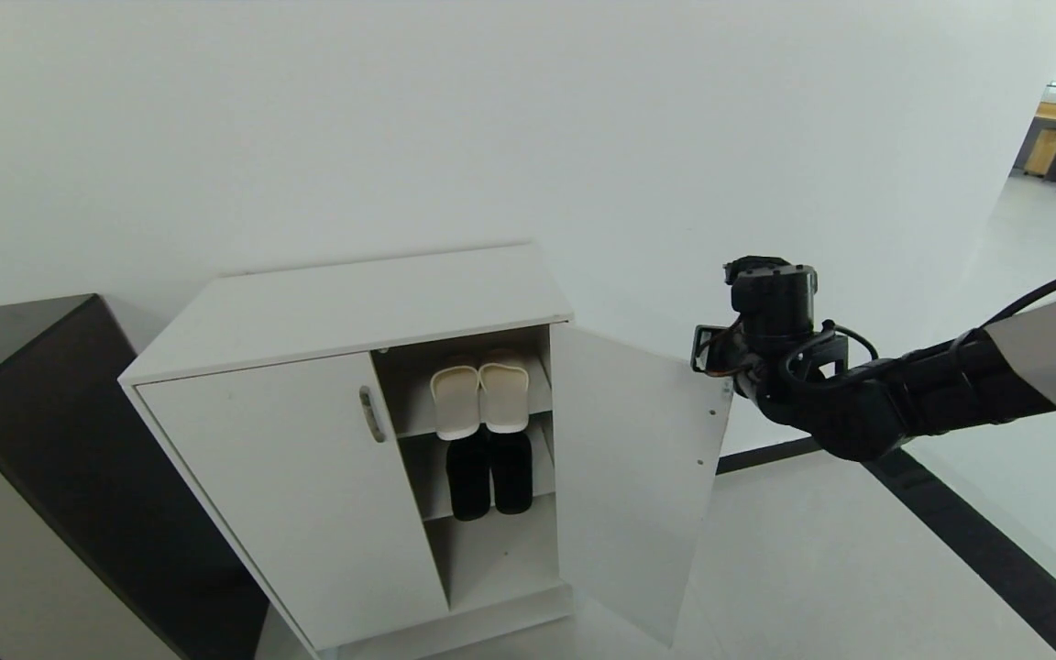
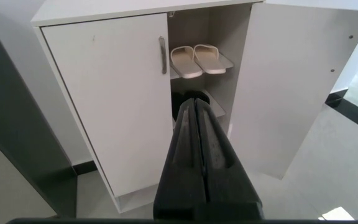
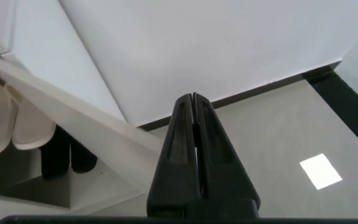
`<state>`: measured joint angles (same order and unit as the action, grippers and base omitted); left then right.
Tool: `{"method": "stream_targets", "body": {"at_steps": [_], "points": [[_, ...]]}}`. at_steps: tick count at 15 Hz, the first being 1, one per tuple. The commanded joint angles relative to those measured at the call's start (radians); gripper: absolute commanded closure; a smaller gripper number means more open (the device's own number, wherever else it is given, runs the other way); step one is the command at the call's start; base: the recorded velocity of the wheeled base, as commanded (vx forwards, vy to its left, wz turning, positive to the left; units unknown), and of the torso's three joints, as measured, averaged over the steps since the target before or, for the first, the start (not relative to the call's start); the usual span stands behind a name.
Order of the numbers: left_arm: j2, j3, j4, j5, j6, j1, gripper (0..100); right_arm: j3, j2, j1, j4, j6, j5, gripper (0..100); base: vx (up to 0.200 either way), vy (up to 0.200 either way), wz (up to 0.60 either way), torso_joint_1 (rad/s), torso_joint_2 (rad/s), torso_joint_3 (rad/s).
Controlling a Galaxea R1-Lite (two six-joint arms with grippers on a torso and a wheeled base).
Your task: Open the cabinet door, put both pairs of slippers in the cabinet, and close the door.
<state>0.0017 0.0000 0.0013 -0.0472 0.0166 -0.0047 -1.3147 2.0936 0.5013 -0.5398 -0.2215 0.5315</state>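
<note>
The boxy white cabinet (image 1: 354,302) has smooth flat panels; its left door (image 1: 290,495), with a slim metal handle (image 1: 369,412), is shut, and its right door (image 1: 629,467) stands open. Inside, rounded white slippers (image 1: 479,394) lie on the upper shelf and black slippers (image 1: 489,472) on the shelf below. The right tool (image 3: 193,98), fingers pressed together and holding nothing, sits just beside the open door's free edge, and the left tool (image 2: 194,102), likewise pinched narrow and holding nothing, points at the cabinet's front.

Cabinet (image 1: 354,298), white, upright: left door (image 1: 294,495) shut, right door (image 1: 629,477) swung open. Inside the cabinet: white slippers (image 1: 479,396) paired on upper shelf, black slippers (image 1: 489,474) paired on shelf below.
</note>
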Motion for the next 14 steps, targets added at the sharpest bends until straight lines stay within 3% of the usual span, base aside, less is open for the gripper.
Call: {"method": "stream_targets", "body": {"at_steps": [1,14], "points": [[0.0,0.0,0.0,0.0,0.0,0.0,100,-0.015,0.031,-0.012,0.001,0.001,-0.004,100,0.0,0.0,0.0,0.0,0.0,0.0],[0.0,0.0,0.0,0.0,0.0,0.0,100,0.008,0.048,-0.004,0.003,-0.002,-0.002,100,0.0,0.0,0.0,0.0,0.0,0.0]]}}
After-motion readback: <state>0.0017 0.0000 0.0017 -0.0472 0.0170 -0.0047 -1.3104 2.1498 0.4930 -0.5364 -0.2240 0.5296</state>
